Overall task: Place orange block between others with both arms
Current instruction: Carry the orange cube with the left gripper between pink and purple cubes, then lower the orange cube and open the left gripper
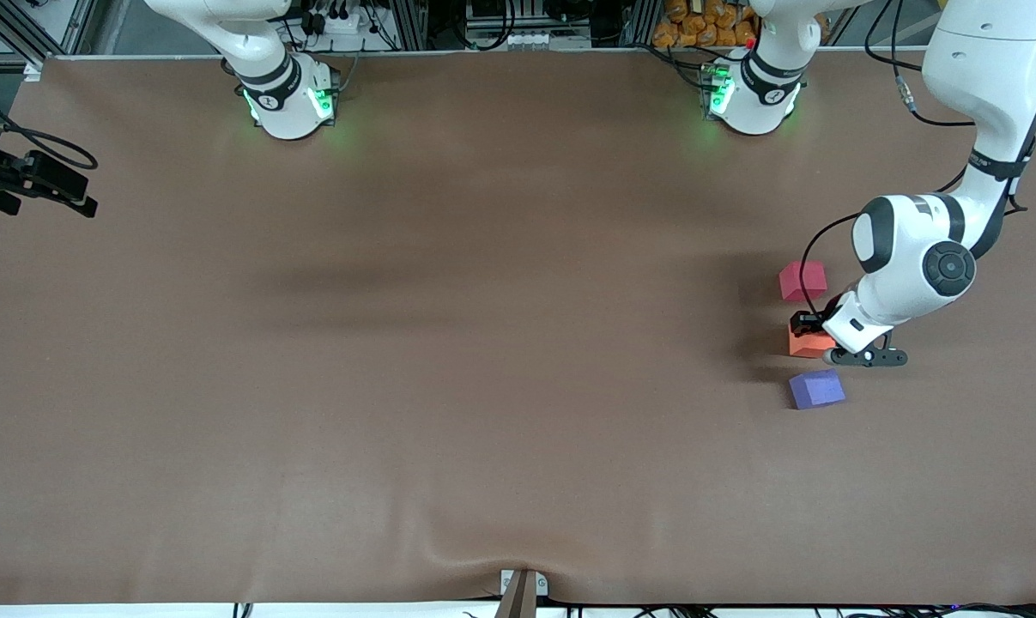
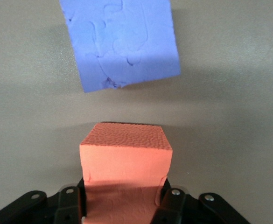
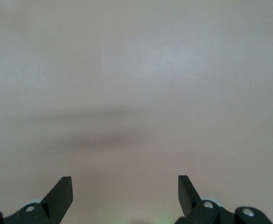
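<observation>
The orange block (image 1: 808, 345) (image 2: 125, 158) sits low at the table surface near the left arm's end. It lies between the pinkish-red block (image 1: 802, 281), which is farther from the front camera, and the purple block (image 1: 816, 388) (image 2: 122, 42), which is nearer. My left gripper (image 1: 807, 333) (image 2: 124, 192) is shut on the orange block, and its fingers (image 2: 168, 189) press dents into the block's sides. A narrow gap separates orange from purple. My right gripper (image 3: 125, 186) is open over bare brown table and shows also at the left edge of the front view.
The left arm's elbow (image 1: 921, 253) hangs over the table beside the three blocks. The black right gripper (image 1: 33, 180) juts in at the right arm's end. The two green-lit bases (image 1: 290, 99) (image 1: 749, 94) stand along the edge farthest from the front camera. A small bracket (image 1: 522, 592) sits at the nearest edge.
</observation>
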`<state>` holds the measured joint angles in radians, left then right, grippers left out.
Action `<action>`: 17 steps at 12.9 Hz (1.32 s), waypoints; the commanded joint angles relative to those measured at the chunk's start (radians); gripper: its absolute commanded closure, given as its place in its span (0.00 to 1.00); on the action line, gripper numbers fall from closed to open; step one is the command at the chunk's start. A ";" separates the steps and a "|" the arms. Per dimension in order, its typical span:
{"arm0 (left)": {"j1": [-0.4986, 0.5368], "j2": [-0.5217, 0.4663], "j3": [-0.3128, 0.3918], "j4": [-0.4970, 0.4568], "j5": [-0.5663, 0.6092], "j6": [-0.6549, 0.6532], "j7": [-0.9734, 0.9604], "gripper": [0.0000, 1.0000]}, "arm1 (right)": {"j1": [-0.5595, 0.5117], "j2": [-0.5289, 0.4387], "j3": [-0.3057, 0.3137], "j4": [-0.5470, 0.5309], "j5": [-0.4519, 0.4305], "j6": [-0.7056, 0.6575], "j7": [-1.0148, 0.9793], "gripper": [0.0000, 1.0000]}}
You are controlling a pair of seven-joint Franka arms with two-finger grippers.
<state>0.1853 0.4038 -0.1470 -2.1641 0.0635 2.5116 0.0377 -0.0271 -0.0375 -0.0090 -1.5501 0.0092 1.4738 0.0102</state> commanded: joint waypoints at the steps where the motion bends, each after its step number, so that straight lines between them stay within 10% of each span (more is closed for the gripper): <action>1: 0.017 0.013 -0.013 -0.006 -0.021 0.035 0.014 1.00 | -0.010 -0.012 0.006 -0.004 0.002 -0.006 -0.015 0.00; 3: 0.016 0.020 -0.013 -0.005 -0.021 0.036 0.013 0.98 | -0.011 -0.010 0.004 -0.007 0.000 0.003 -0.015 0.00; 5: 0.016 0.021 -0.013 -0.002 -0.019 0.036 0.008 0.00 | -0.008 -0.010 0.006 -0.008 0.001 0.002 -0.012 0.00; 10: 0.003 -0.069 -0.031 0.026 -0.019 -0.057 -0.035 0.00 | -0.011 -0.012 0.006 -0.011 0.008 -0.003 0.004 0.00; 17: 0.005 -0.298 -0.102 0.315 -0.019 -0.613 -0.076 0.00 | -0.007 -0.009 0.006 -0.059 -0.006 0.097 0.002 0.00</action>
<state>0.1839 0.1572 -0.2398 -1.9334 0.0589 2.0446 -0.0411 -0.0272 -0.0343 -0.0100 -1.5884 0.0095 1.5550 0.0098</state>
